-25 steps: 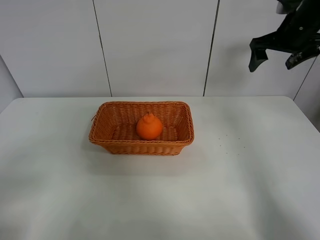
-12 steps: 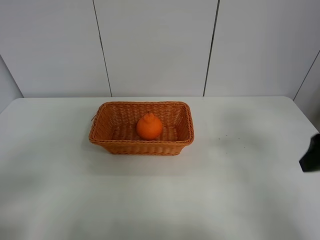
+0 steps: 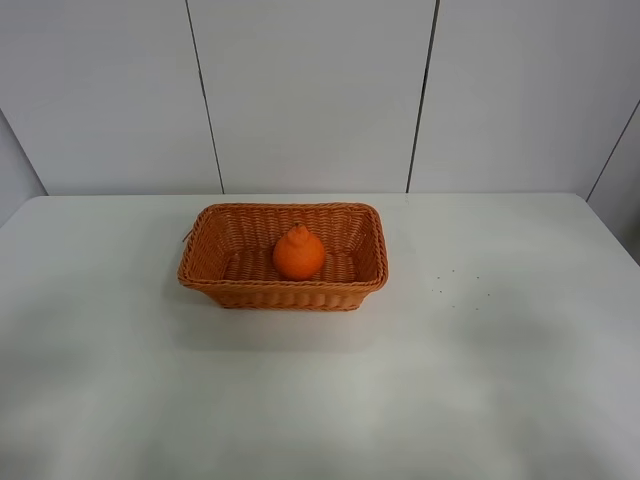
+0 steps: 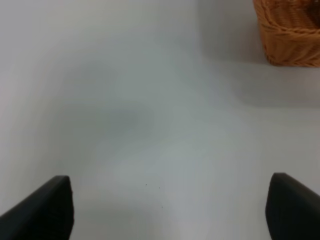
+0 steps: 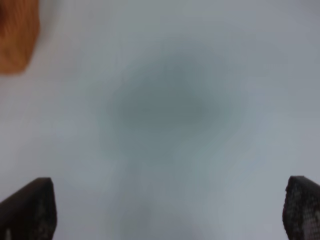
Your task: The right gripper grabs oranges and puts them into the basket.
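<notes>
The dark arm that showed at the far right a second ago, and only as a sliver at the right edge half a second ago, is gone from the high view; neither arm appears there. The orange [image 3: 298, 254] and the basket [image 3: 212, 262] lie just as they did in both earlier pictures.

The orange sits inside the basket, on its floor, a little right of the middle and toward the near wall. It stands upright, its raised knob pointing straight up, so its longer axis runs vertically. The basket rests on the white table [image 3: 480, 380], slightly left of the table's centre and toward the far side, its long axis running left to right, with the flared rim facing up.

In the right wrist view the right gripper [image 5: 170, 215] hangs over bare table with its two black fingers [image 5: 31, 210] spread wide apart, nothing between them. The picture is blurred; a soft shadow lies on the table and an orange-brown patch of the basket [image 5: 16, 35] shows at one corner.

In the left wrist view the left gripper [image 4: 170, 210] is likewise spread wide over the table and empty, its fingertips [image 4: 47, 210] at the picture's edges, with a corner of the basket [image 4: 290, 40] well apart from them.
</notes>
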